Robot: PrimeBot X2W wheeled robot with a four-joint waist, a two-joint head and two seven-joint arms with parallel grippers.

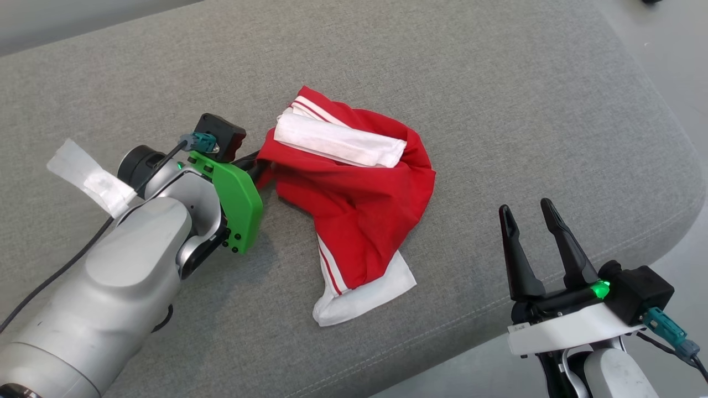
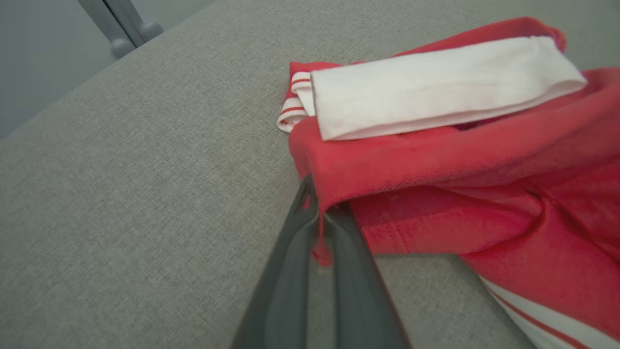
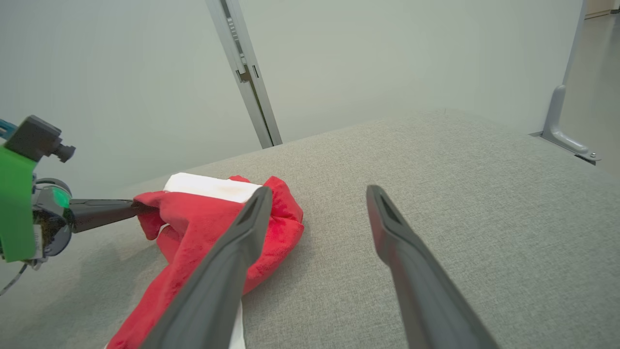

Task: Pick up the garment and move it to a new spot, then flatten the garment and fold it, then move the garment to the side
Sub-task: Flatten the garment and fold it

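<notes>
Clamped shut with the left gripper (image 2: 319, 213) on a thin fold of red edge at the left side of the garment (image 2: 460, 194), fingertips all but touching through the cloth. Taken by an edge rather than the bulk, probably so as to lift and let the rest hang free for the carry to a new spot. Not yet raised, judging by the way the cloth sags onto the grey cushion (image 1: 442, 66).

Held back with the right gripper (image 1: 525, 213) at the near right edge of the cushion: spread wide, gripping nothing, well apart from the cloth. Likely kept in reserve for a second corner.

Just past the green wrist plate (image 1: 238, 199), heaped mid-cushion and crumpled: red with white striped trim, a white panel folded across the top, a second white flap poking out toward the robot. Impossible to tell sleeve from hem or collar.

Closer in, on the left forearm, a strip of white tape (image 1: 91, 177) and a trailing black cable (image 1: 55, 271).

In the way, only the garment's own tangle. Plenty of bare cushion to the left and beyond for setting down. Farther off, pale floor (image 1: 675, 66) past the right edge, then a metal post (image 3: 247, 77) against the wall.
</notes>
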